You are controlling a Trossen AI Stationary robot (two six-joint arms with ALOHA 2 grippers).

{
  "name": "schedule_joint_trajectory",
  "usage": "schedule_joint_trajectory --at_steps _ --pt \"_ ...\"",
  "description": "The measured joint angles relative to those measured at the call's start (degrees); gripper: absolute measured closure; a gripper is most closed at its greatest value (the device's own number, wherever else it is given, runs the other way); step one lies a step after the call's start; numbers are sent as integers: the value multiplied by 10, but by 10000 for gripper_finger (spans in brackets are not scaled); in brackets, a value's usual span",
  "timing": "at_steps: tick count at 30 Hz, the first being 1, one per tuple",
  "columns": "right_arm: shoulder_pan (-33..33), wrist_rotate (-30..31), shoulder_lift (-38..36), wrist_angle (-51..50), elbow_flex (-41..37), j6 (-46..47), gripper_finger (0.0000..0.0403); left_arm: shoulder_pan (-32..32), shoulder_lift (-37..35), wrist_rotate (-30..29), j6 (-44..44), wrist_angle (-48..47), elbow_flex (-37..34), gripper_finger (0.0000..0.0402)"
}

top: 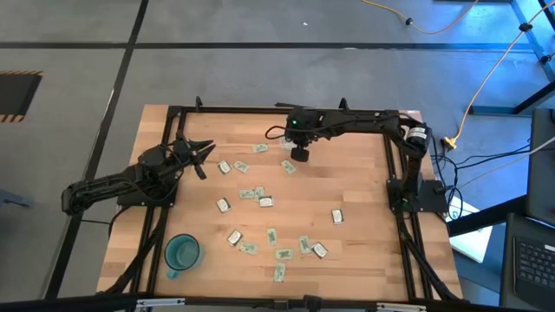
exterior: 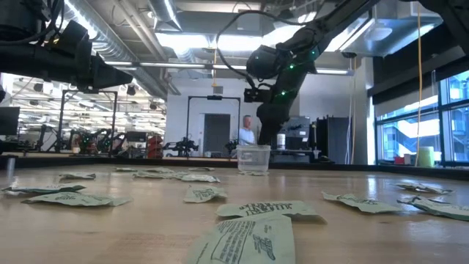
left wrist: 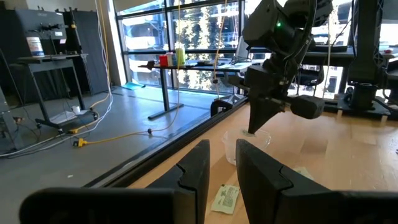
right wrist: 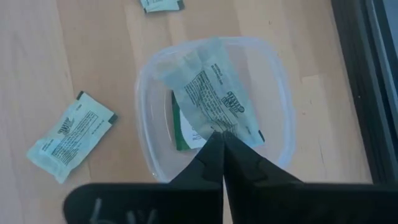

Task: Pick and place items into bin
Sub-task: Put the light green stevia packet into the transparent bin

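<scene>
The clear bin (right wrist: 273, 87) stands on the table near its far edge; it also shows in the low view (exterior: 253, 158) and the left wrist view (left wrist: 245, 144). One packet (right wrist: 181, 132) lies inside it. My right gripper (right wrist: 221, 138) is right above the bin (top: 290, 149), shut on a pale green packet (right wrist: 211, 93). Several more green and white packets (top: 251, 194) lie flat across the table. My left gripper (top: 201, 156) is open and empty, held above the table's left part. My right gripper pinches the pale green packet by one short end (right wrist: 219, 129) between its two fingertips, from above, pointing down. The packet hangs below the fingers over the bin's opening, above the packet lying inside. Whether its lower end touches the bin, I cannot tell.
A teal cup (top: 182, 253) stands near the table's front left corner. A black frame (top: 260, 110) runs along the table's edges. Loose packets lie close to the bin (right wrist: 69, 137). A person (exterior: 248, 130) stands in the room far behind the table.
</scene>
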Motion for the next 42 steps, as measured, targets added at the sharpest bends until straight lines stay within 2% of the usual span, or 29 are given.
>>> schedule_joint_trajectory --at_steps 11,16,20,28,42 --pt "0 0 0 -4 0 0 351 0 0 0 0 0 0 329" --pt "11 -3 -15 -42 16 23 329 0 0 0 0 0 0 329" --pt "47 -35 -23 -63 20 32 326 0 0 0 0 0 0 329" --pt "108 -36 -16 -47 -4 32 326 0 0 1 0 0 0 329" --pt "116 -37 -16 49 -82 53 326 0 0 3 0 0 0 329"
